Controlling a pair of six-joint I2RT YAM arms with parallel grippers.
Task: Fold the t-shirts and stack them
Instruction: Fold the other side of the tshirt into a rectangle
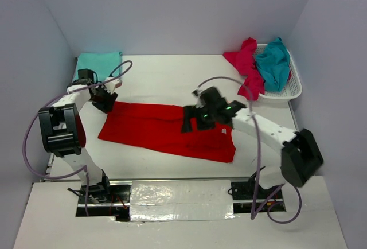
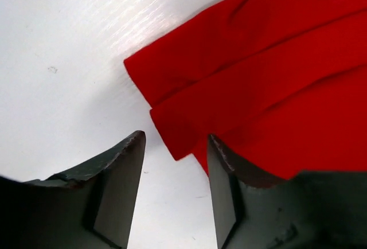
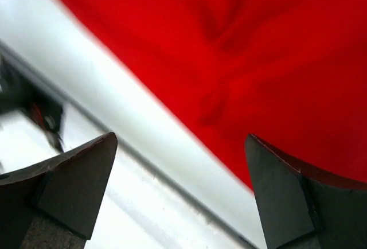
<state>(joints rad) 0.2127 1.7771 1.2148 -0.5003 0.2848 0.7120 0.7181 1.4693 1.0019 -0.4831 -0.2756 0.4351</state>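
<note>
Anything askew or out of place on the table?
Yes: the pinkish-magenta cloth t-shirt spills over the white mesh basket's left rim onto the table. The bright red cloth t-shirt lies slanted, its folded layers' edges misaligned.

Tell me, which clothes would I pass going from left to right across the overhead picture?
A folded teal shirt → red shirt spread on the table → magenta shirt → crumpled teal shirt.

The right hand [image 1: 189, 121] hides part of the red t-shirt [image 1: 149, 127] (its wrist view is blurred).
</note>
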